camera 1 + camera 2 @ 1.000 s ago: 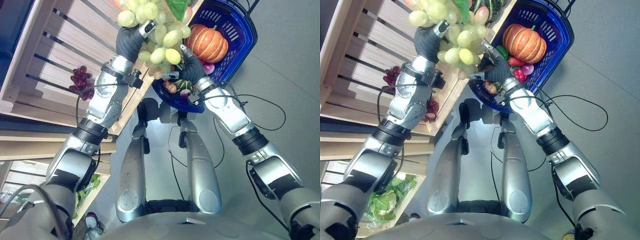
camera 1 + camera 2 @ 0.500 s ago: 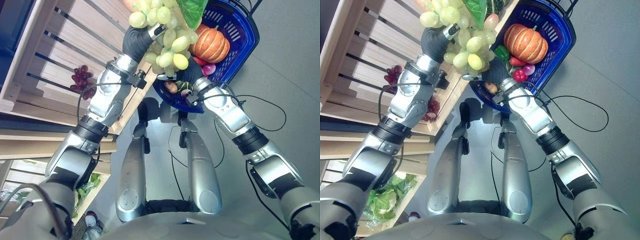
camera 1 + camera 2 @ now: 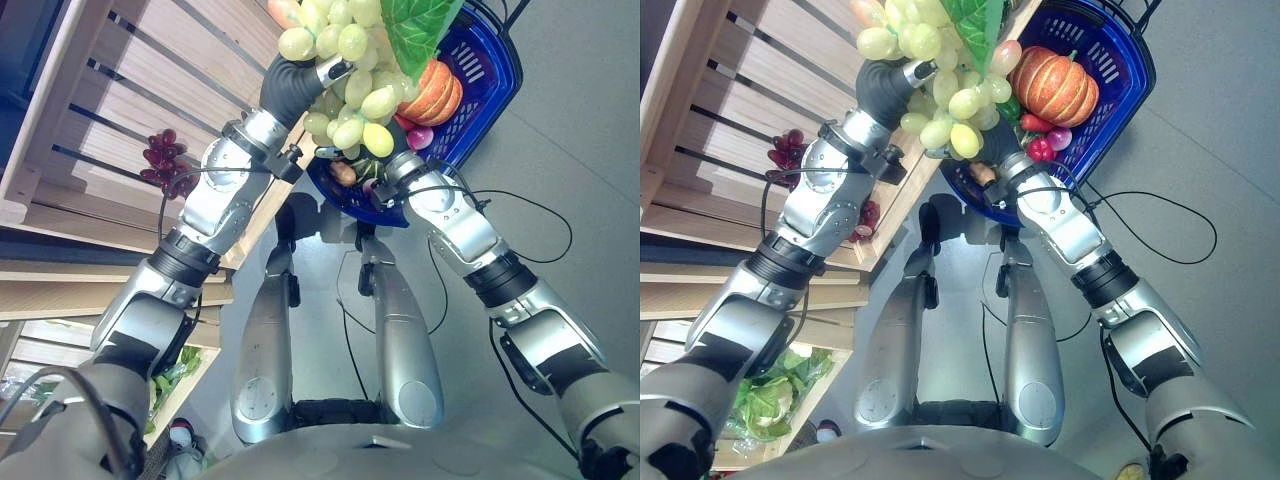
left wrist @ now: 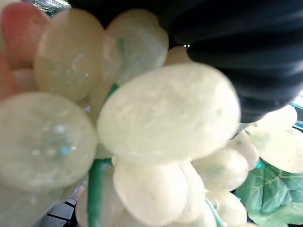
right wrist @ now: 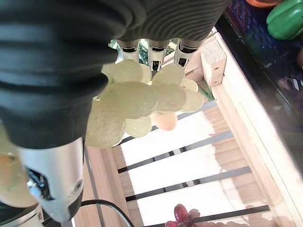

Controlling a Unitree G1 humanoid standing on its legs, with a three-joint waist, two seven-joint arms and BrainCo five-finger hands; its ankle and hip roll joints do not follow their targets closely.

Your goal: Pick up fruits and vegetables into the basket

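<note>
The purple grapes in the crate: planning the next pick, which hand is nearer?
Left. The left hand is up and to the right of the purple grapes, holding the green grapes; the right hand is farther right, beside the basket.

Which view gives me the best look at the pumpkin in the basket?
The right eye view: the pumpkin shows nearly whole in the blue basket. In the left eye view the grapes and their leaf cover much of it. The right wrist view catches an orange sliver at its edge, the left wrist view grapes.

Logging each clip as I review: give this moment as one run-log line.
left hand: holding green grape bunch raised | right hand: under bunch, grip unclear | blue basket: pumpkin inside | purple grapes: on wooden shelf
</note>
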